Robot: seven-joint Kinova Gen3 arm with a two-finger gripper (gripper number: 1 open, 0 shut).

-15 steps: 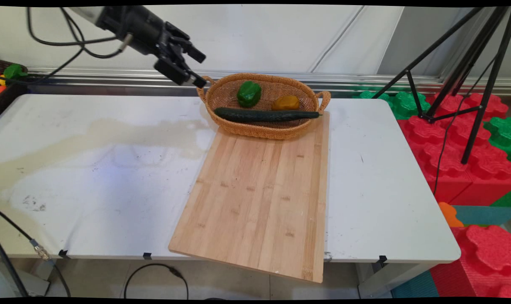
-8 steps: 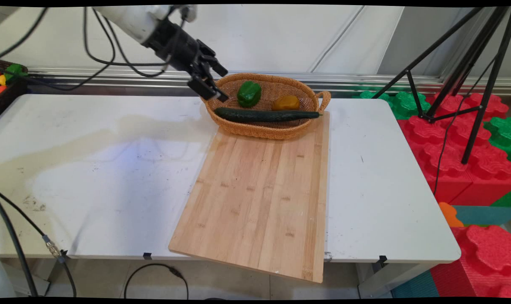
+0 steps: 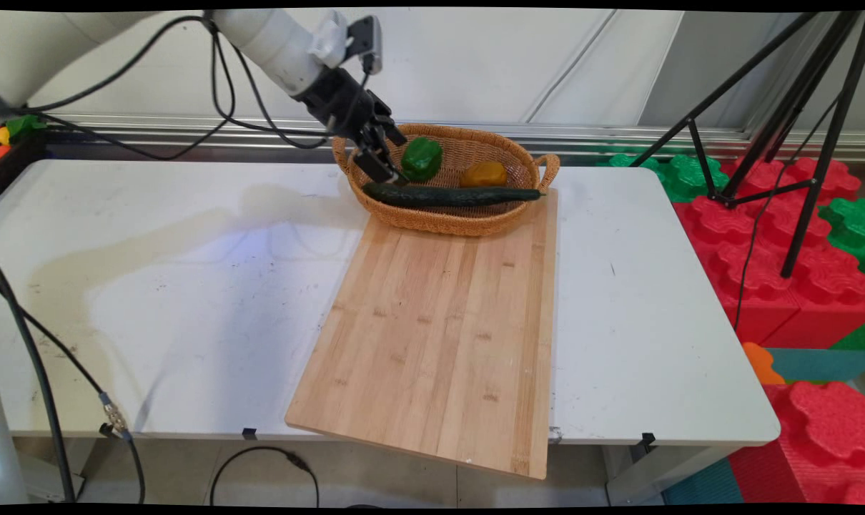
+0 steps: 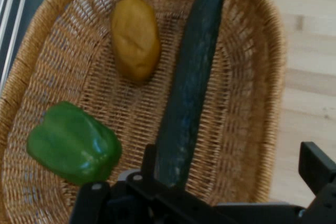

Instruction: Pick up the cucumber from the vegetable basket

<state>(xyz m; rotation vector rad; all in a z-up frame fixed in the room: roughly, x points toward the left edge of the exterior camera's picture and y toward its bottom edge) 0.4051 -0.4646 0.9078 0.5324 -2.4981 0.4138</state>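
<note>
We see the gripper, open and holding nothing, over the wicker basket's nine o'clock rim, apparently above the cucumber's end. The cutting board overhangs the desk's near edge. No lettering reads.

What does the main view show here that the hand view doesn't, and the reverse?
Only the main view shows the whole white table, the tripod beside it, the red and green foam blocks on the floor, and the arm's black cables. Only the hand view shows the basket's weave up close and the open fingers from behind. Both show the wicker basket holding the cucumber, green pepper and potato, the gripper over the cucumber's end, and the wooden cutting board.
</note>
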